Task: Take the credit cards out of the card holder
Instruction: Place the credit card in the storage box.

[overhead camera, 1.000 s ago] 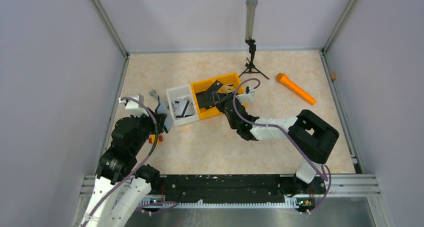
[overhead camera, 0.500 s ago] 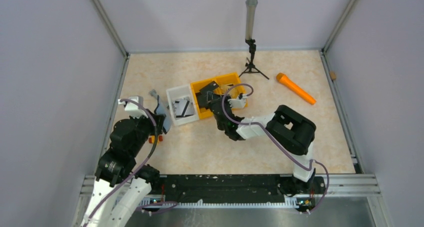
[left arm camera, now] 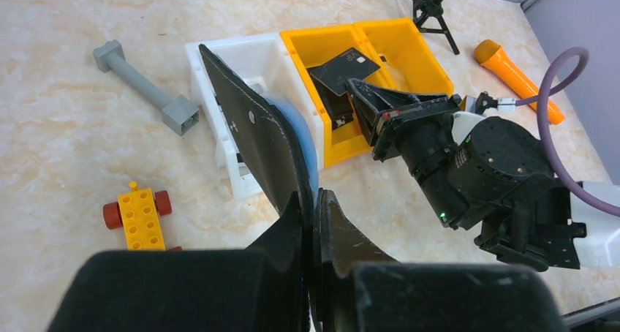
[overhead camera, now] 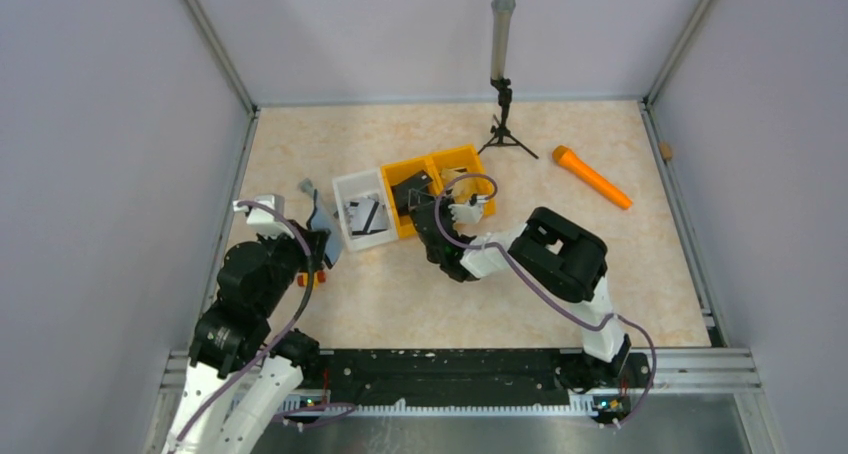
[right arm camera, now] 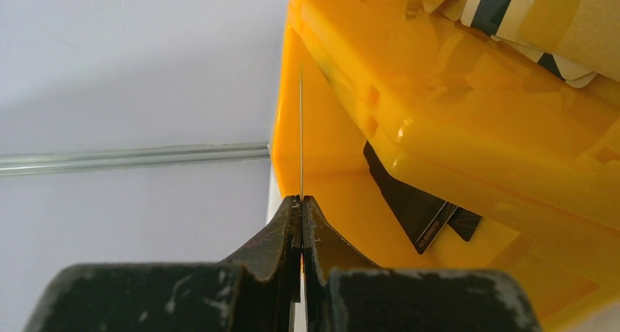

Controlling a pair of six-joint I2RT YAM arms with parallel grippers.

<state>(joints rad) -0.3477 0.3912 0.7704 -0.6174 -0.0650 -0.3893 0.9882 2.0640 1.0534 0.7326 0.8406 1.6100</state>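
My left gripper (left arm camera: 314, 197) is shut on the black card holder (left arm camera: 256, 134), which stands on edge with its pale blue lining showing, left of the white bin (overhead camera: 360, 184). In the top view the holder (overhead camera: 322, 224) sits just beyond the left gripper (overhead camera: 320, 242). My right gripper (right arm camera: 300, 200) is shut on a black credit card (left arm camera: 342, 67) over the yellow bin (overhead camera: 465, 160). That card appears edge-on as a thin line (right arm camera: 300, 127) in the right wrist view. More black cards (right arm camera: 417, 200) lie inside the yellow bin (right arm camera: 343, 156). Striped cards (overhead camera: 365, 214) lie in the white bin.
A grey bolt-shaped piece (left arm camera: 142, 87) and a yellow toy brick car (left arm camera: 142, 215) lie left of the bins. An orange torch-like object (overhead camera: 592, 177) lies at the right rear. A small tripod with a pole (overhead camera: 503, 104) stands behind the yellow bin.
The right arm has swung left, carrying the black card lower over the yellow bin's left compartment. The left arm and the card holder have not moved.
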